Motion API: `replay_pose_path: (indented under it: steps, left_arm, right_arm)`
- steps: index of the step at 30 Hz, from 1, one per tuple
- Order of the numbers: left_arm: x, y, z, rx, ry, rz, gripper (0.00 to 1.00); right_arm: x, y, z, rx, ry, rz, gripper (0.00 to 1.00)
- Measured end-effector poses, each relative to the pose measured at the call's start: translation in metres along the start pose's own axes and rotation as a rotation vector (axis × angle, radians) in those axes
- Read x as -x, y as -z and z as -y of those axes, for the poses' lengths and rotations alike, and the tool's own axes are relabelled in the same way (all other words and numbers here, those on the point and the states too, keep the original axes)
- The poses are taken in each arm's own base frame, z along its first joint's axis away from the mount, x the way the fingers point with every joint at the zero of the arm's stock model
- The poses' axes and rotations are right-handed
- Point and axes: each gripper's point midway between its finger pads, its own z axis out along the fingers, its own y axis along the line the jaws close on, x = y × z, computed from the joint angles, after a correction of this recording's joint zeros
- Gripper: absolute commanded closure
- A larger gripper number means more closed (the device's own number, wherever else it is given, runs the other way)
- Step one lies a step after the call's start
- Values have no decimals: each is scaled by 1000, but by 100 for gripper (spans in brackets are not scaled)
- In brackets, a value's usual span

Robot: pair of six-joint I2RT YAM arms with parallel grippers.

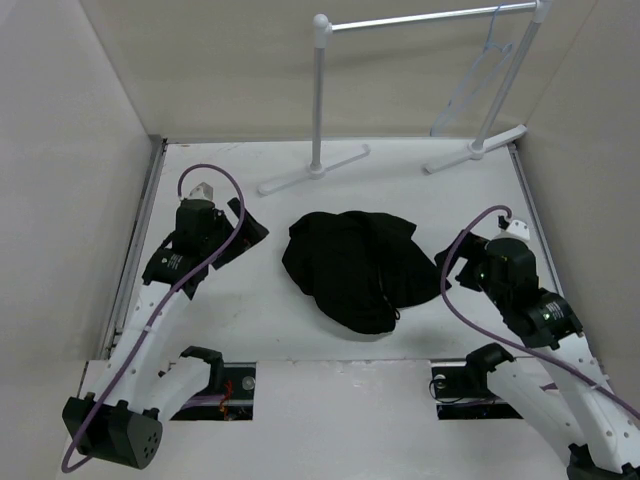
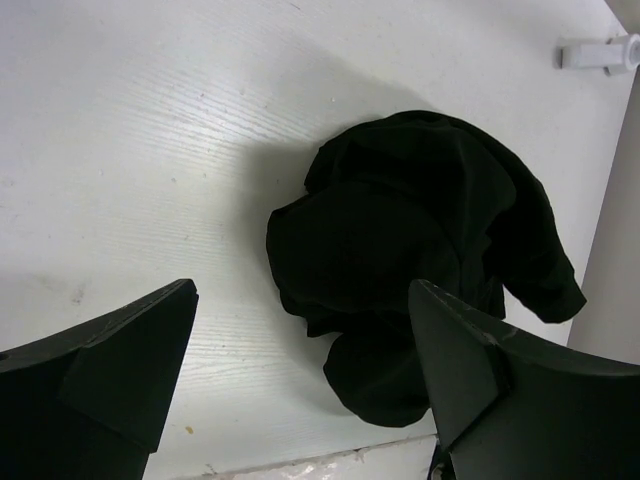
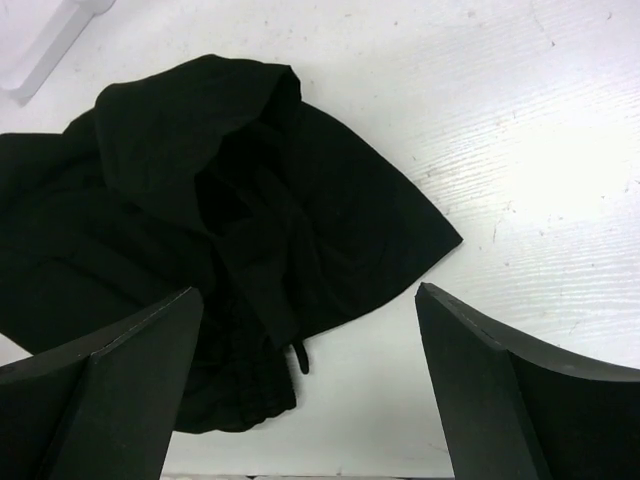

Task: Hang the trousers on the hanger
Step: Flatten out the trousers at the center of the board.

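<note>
The black trousers lie crumpled in a heap at the middle of the white table. They also show in the left wrist view and in the right wrist view, where a short drawstring end sticks out. The pale wire hanger hangs from the right end of the rack's bar, at the back. My left gripper is open and empty to the left of the heap. My right gripper is open and empty at the heap's right edge.
A white tubular garment rack stands at the back, its feet on the table behind the trousers. One foot shows in the left wrist view. Beige walls close in the left, back and right sides.
</note>
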Motion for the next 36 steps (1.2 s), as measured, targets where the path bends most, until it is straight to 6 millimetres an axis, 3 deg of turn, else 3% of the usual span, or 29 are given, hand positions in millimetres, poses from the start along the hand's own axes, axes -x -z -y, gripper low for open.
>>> replay_pose_path:
  steps: [2,7,10,12,14,17,19,24,29,33,35,36]
  left_arm:
    - [0,-1,0,-4,-1,-1,10]
    - [-7,-6,-4,-4,-1,-15,15]
    - [-19,-14,-15,12,3,-39,17]
    - [-29,-21,-23,29,2,-65,17]
    - [-35,-25,-26,37,-4,-83,17]
    - [-42,-30,-25,33,-12,-101,16]
    - [-48,-37,-25,32,-11,-117,16]
    - [-67,-58,-27,39,-4,-173,16]
    - [-97,-86,-26,46,4,-255,16]
    - [-115,-109,-17,24,-2,-294,19]
    - [-126,-122,-14,19,-5,-313,28]
    - [-129,-127,-13,16,-4,-315,47]
  right_arm:
    - [-2,-1,-1,2,4,-9,23]
    - [-15,3,-21,87,33,-76,85]
    - [-27,7,-34,146,52,-125,91]
    - [-42,8,-46,187,79,-185,89]
    - [-52,8,-53,206,100,-225,79]
    - [-75,10,-71,255,156,-312,51]
    - [-97,9,-89,303,212,-380,27]
    - [-139,-7,-118,341,299,-488,17]
    - [-155,-33,-126,318,315,-513,19]
    - [-151,-57,-122,272,294,-493,23]
    - [-150,-69,-122,261,278,-485,47]
    - [-150,-73,-122,257,278,-483,69]
